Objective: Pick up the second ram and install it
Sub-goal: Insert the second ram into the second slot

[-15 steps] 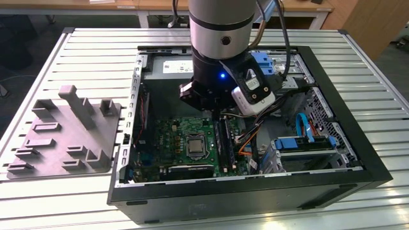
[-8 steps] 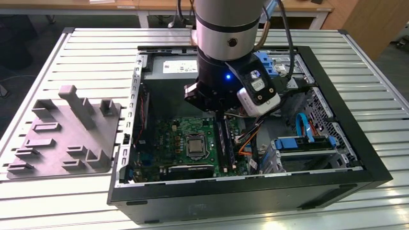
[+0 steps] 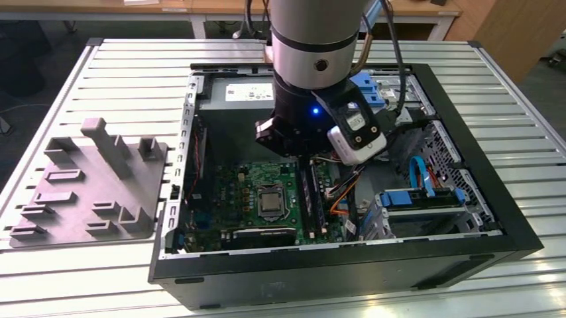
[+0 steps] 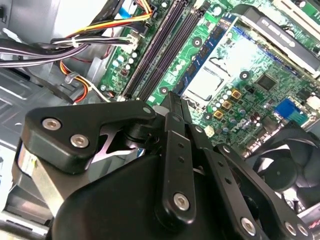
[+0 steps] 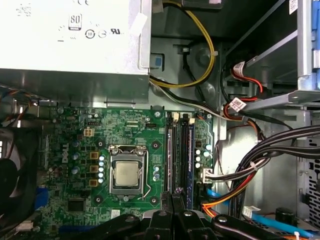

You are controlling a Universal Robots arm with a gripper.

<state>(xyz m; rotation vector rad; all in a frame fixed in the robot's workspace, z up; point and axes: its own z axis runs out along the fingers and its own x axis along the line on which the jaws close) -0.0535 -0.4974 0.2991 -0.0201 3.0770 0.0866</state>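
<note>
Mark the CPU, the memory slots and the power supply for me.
CPU (image 5: 127, 173): first wrist view, middle of its silver lid.
memory slots (image 5: 181, 150): first wrist view, mid-length of a black slot.
power supply (image 5: 75, 45): first wrist view, its labelled grey face.

A slatted metal table (image 3: 115, 63) carries an open computer case (image 3: 336, 268) lying on its side (open face upward). Just beside the case, on the exterior view's left, a grey fixture plate (image 3: 84, 199) with upright blocks rests flat on the slats.

A workshop or lab: slatted metal bench (image 3: 79, 79); open computer case (image 3: 478, 199); wooden worktables (image 3: 212, 9).
</note>
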